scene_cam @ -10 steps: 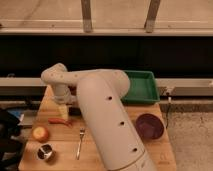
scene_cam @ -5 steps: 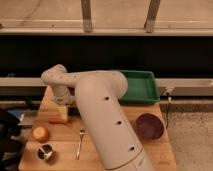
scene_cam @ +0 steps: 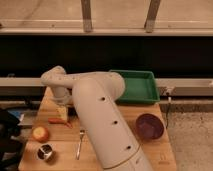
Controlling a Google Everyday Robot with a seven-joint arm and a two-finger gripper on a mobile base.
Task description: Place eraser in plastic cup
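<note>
My white arm fills the middle of the camera view, bends at an elbow (scene_cam: 55, 76) over the table's back left and turns down there. The gripper (scene_cam: 63, 104) hangs just above the wooden table (scene_cam: 107, 160). The arm covers much of the tabletop. The eraser and the plastic cup are hidden or out of view.
A green tray (scene_cam: 136, 86) sits at the back right and a purple bowl (scene_cam: 149, 126) at the right. On the left lie a red strip (scene_cam: 57, 120), an apple (scene_cam: 40, 133), a shiny metal cup (scene_cam: 46, 152) and a fork (scene_cam: 80, 142). A dark bag (scene_cam: 7, 132) stands by the table's left edge.
The arm and gripper stay over the same back-left spot. No object on the table has visibly moved.
</note>
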